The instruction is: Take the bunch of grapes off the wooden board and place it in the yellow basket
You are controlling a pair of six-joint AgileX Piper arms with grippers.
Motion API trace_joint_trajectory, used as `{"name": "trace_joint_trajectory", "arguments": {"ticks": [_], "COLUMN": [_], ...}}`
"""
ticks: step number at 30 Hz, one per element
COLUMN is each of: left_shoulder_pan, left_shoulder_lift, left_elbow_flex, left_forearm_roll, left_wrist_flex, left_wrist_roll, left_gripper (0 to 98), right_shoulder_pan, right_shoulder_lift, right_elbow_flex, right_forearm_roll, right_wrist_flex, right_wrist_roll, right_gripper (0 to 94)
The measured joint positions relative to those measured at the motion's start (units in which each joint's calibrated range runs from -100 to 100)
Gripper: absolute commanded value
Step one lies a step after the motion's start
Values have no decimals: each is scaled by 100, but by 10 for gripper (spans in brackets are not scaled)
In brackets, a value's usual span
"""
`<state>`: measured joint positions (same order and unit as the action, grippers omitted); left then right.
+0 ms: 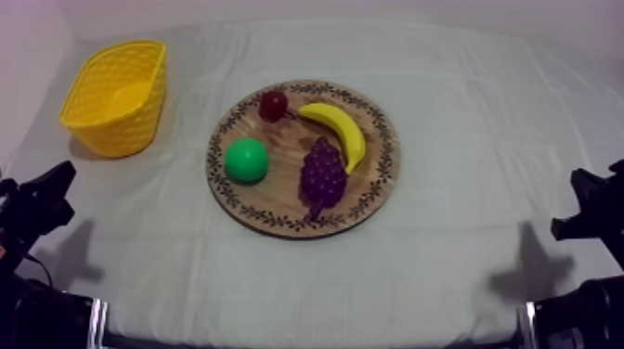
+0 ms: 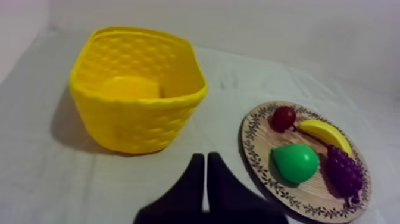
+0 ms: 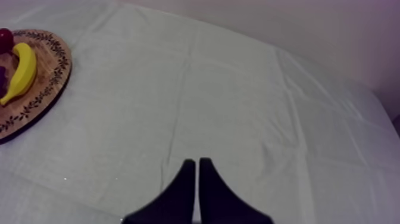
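The purple bunch of grapes (image 1: 322,174) lies on the round wooden board (image 1: 383,176) at the table's middle, with a banana (image 1: 339,130), a small red fruit (image 1: 273,105) and a green pear (image 1: 246,161) around it. The yellow basket (image 1: 113,93) stands upright at the far left. My left gripper (image 2: 205,156) is shut on nothing, its fingers a narrow wedge well above the cloth just in front of the basket (image 2: 137,95); the grapes (image 2: 344,171) are well beyond it. My right gripper (image 3: 196,161) is also shut, over bare cloth far from the board (image 3: 37,95).
Both arms are at the table's near corners, the left arm (image 1: 37,204) and the right arm (image 1: 590,209). Bare grey-white cloth (image 1: 483,111) spreads right of the board and along the front edge. The basket's inside holds nothing.
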<state>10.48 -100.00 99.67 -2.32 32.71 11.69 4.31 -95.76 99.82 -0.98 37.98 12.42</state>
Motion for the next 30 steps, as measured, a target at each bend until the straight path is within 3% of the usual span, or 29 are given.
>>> {"name": "trace_joint_trajectory", "arguments": {"ticks": [7, 16, 26, 30], "left_shoulder_pan": [255, 665, 1092, 1152], "left_shoulder_lift": [428, 1750, 3270, 3944], "left_elbow_flex": [-13, -600, -1953, -2703], "left_forearm_roll": [0, 282, 488, 698], "left_wrist_flex": [-399, -573, 234, 820], "left_wrist_roll": [29, -179, -490, -683], "left_gripper": [0, 0, 0, 0], "right_shoulder_pan": [0, 0, 0, 0], "right_shoulder_lift": [0, 0, 0, 0], "right_elbow_flex": [0, 0, 0, 0], "right_forearm_roll": [0, 0, 0, 0], "right_wrist_flex": [0, 0, 0, 0], "right_wrist_roll": [0, 0, 0, 0], "right_gripper": [3, 3, 3, 3]}}
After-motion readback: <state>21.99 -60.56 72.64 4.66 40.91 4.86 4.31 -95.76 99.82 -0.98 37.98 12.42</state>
